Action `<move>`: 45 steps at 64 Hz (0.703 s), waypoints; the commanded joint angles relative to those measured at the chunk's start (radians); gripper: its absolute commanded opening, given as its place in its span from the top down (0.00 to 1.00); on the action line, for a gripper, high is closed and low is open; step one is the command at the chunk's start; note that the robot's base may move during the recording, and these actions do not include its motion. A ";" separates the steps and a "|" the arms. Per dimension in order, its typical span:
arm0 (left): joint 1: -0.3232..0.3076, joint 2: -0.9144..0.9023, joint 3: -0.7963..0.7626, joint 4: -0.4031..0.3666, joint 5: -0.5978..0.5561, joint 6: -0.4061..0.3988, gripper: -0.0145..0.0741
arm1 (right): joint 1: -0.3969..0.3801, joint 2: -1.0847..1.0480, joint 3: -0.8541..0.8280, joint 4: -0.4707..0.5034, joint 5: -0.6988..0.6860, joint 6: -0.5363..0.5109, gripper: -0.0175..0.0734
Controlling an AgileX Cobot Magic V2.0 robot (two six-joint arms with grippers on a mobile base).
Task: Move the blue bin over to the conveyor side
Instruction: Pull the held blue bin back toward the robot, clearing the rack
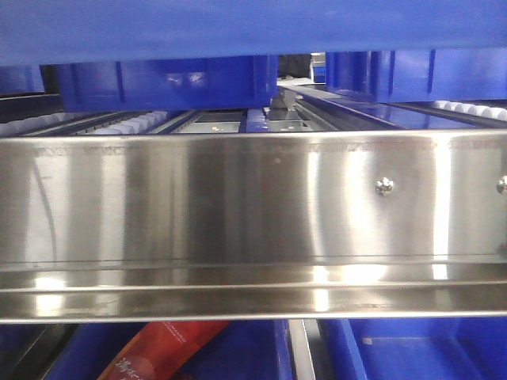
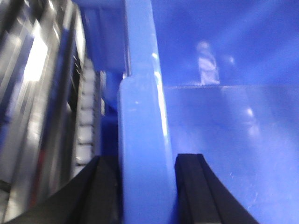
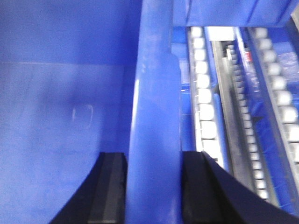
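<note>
The blue bin's thick rolled rim (image 2: 140, 116) runs up the left wrist view, with the smooth inner wall to its right. My left gripper (image 2: 145, 161) is shut on that rim, one black finger on each side. In the right wrist view the opposite rim (image 3: 156, 93) stands between the black fingers of my right gripper (image 3: 154, 158), which is also shut on it, with the bin's inside to the left. A broad blue band (image 1: 238, 28) fills the top of the front view, very close to the camera. The conveyor side is out of view.
A shiny stainless-steel rack beam (image 1: 238, 206) spans the front view. White roller tracks (image 3: 205, 102) lie just outside the held rims. Two other blue bins (image 1: 166, 83) (image 1: 412, 75) sit on the rollers behind. Below the beam, a blue bin holds a red packet (image 1: 158, 348).
</note>
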 commanded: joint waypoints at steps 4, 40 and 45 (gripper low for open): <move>-0.004 -0.029 -0.017 0.009 -0.091 0.007 0.86 | -0.006 -0.018 0.020 0.001 -0.092 -0.005 0.90; -0.004 -0.029 -0.017 0.007 -0.096 0.007 0.86 | -0.006 -0.022 0.023 0.001 -0.133 -0.005 0.90; -0.004 -0.029 -0.017 0.007 -0.096 0.007 0.86 | -0.006 -0.022 0.023 0.001 -0.131 -0.005 0.90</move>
